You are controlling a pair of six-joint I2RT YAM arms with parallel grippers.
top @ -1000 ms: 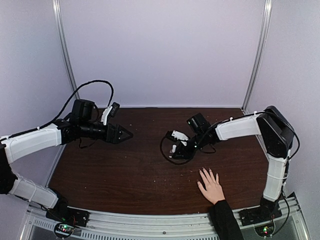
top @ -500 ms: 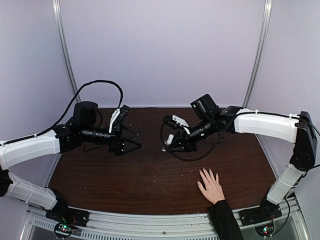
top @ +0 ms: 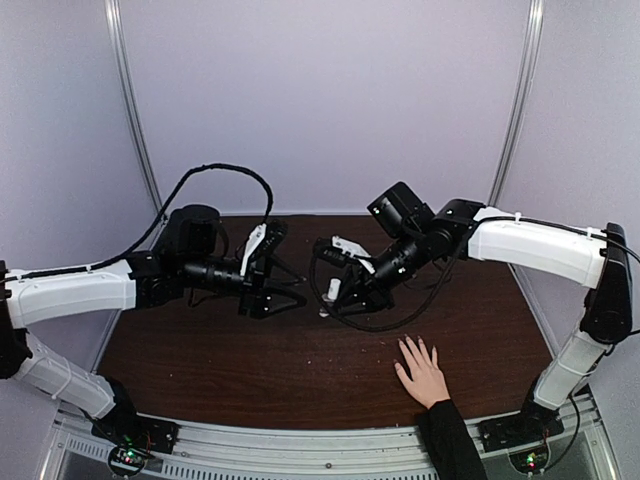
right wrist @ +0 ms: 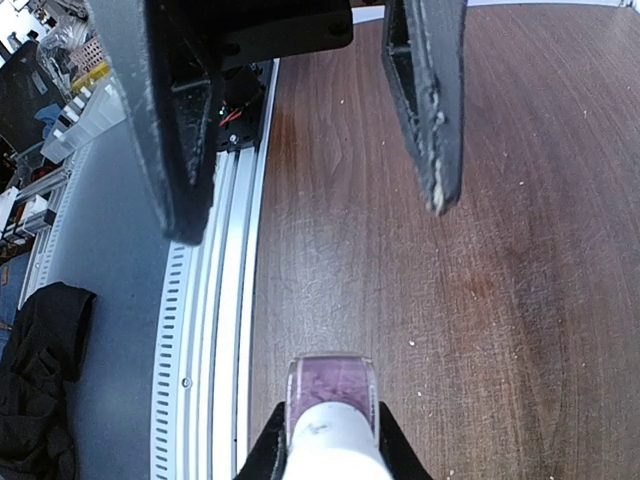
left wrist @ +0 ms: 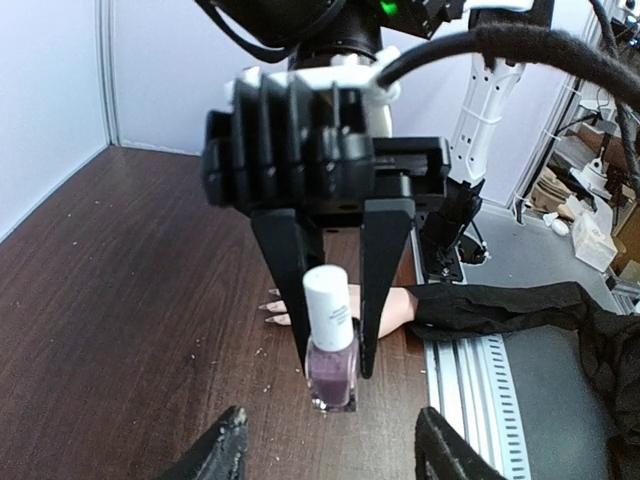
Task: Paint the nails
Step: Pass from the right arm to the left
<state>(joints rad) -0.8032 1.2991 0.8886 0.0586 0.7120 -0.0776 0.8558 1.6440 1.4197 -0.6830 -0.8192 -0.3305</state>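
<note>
The polish bottle [left wrist: 331, 345] is clamped upright in the right gripper [top: 337, 300] at the middle of the table [top: 200, 350]. The left gripper [top: 298, 296] is poised just left of it, jaws apart. The hand [top: 424, 374] lies flat at the near right, and its nails [left wrist: 271, 320] are well apart from the bottle. Opening appears to be in hand: the cap [right wrist: 330, 445] must next be gripped squarely and twisted off.

A dark brown wood-grain table [top: 220, 350] flecked with pale specks is seen under white arms [top: 75, 290] jointed in black, a clear bottle [left wrist: 330, 345] is filled with mauve and capped in white, and a light-skinned hand [top: 424, 377] is cuffed by a black sleeve [top: 452, 445] before pale lilac walls [top: 330, 100].
</note>
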